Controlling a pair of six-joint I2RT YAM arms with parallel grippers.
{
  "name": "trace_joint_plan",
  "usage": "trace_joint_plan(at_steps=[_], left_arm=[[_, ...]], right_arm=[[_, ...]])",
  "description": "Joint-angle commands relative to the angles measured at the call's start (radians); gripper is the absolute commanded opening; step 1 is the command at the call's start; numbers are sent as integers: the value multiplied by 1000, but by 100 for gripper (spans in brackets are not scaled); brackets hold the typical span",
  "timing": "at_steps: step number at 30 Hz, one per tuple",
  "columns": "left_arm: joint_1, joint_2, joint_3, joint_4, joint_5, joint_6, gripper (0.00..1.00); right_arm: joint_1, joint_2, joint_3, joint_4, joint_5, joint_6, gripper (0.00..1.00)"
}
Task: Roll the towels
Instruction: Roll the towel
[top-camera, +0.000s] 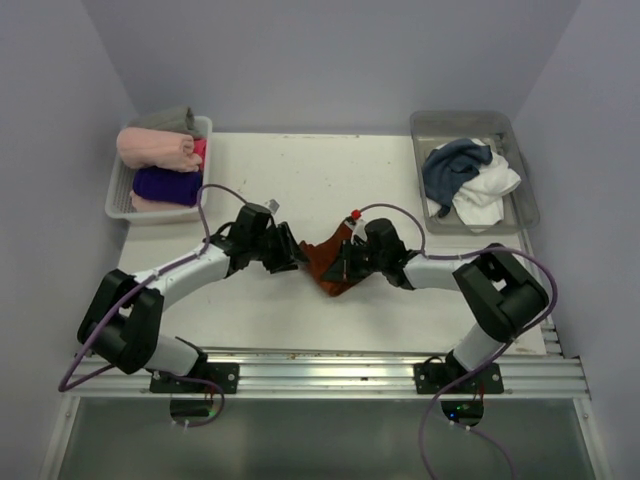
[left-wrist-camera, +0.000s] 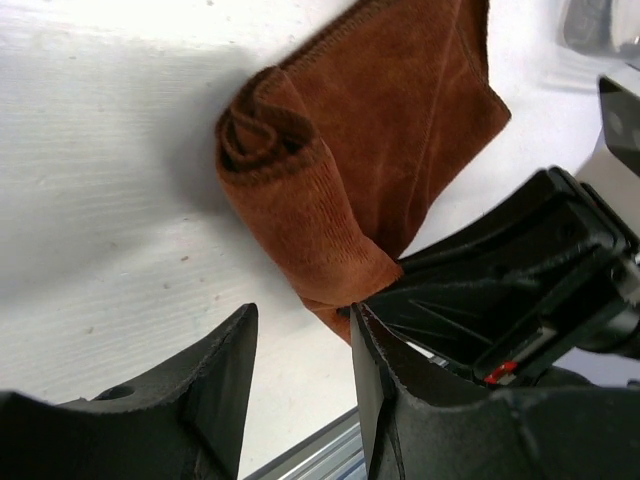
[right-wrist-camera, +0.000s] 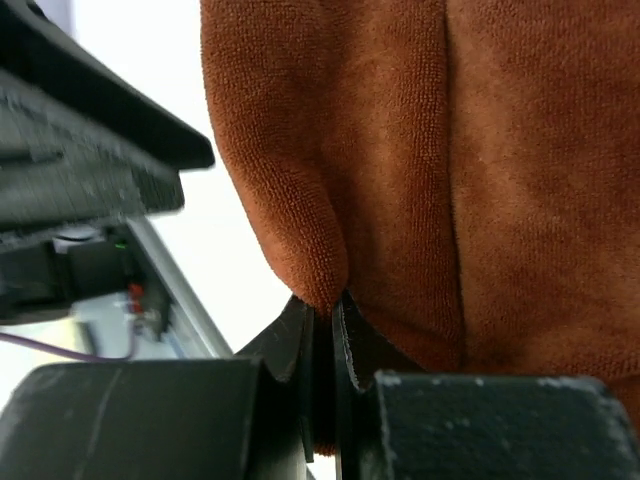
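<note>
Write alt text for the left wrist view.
A rust-brown towel, one end crumpled into a loose fold, shows over a white table. In the foreground the left gripper has its jaws apart and empty; the right gripper pinches the towel's near corner.

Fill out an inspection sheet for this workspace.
Surface: white table, matte.
Job's things: rust-brown towel mid-table, one end loosely folded; slate-blue towel and white towel crumpled in right bin.
Job's finished things: pink roll and purple roll in left tray.
Grippers: left gripper open, beside the folded end; right gripper shut on a fold of the rust-brown towel.
Cables: purple cables loop along both arms.
Surroundings: lavender walls; metal rail at near edge.
</note>
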Motion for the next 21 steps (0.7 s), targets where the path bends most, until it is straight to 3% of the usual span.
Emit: trace_joint_plan(at_steps=[1,13,21], left_arm=[[-21,11,52,67,30,36,46],[-56,136,158,96,47,92,45],[-61,206,200,135,45,99,45]], right_arm=[[-40,35,-33,153,-132,129,0],[-120,153,-82,365,-247,292,0],[-127,164,-76,354,-249,281,0]])
